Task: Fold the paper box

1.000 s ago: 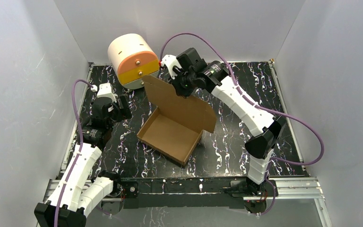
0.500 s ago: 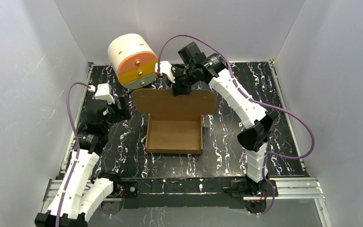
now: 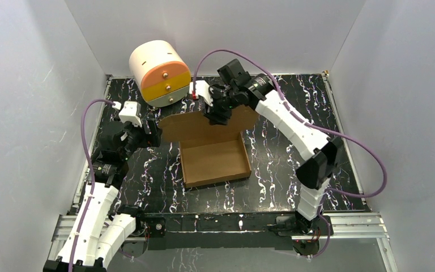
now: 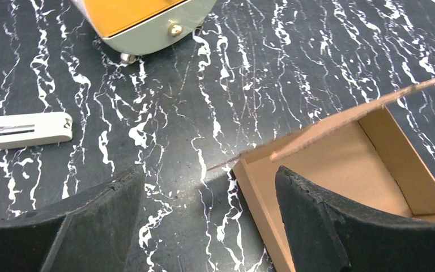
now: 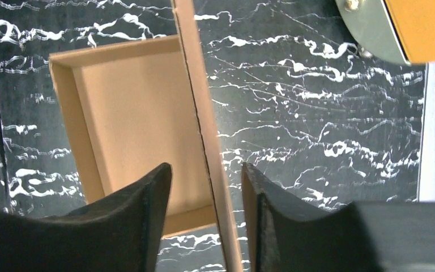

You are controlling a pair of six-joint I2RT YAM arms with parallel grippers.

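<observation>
Paper box [image 3: 214, 163]: brown tray on the surface [image 3: 277, 170], lid [image 3: 195, 127] upright between the parted jaws of the right gripper [image 5: 207, 168], no contact visible. Left gripper [image 4: 209, 177]: released, empty, with the box corner just ahead of its fingertips.

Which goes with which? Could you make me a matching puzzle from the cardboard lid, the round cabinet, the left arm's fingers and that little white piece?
1. lid
2. cabinet
3. left fingers
4. white piece

A. lying flat on the table
B. spread apart, holding nothing
C. at the table's far edge, left of centre
D. raised, between the right fingers

Pairs: 1-D, 2-C, 3-B, 4-A
</observation>
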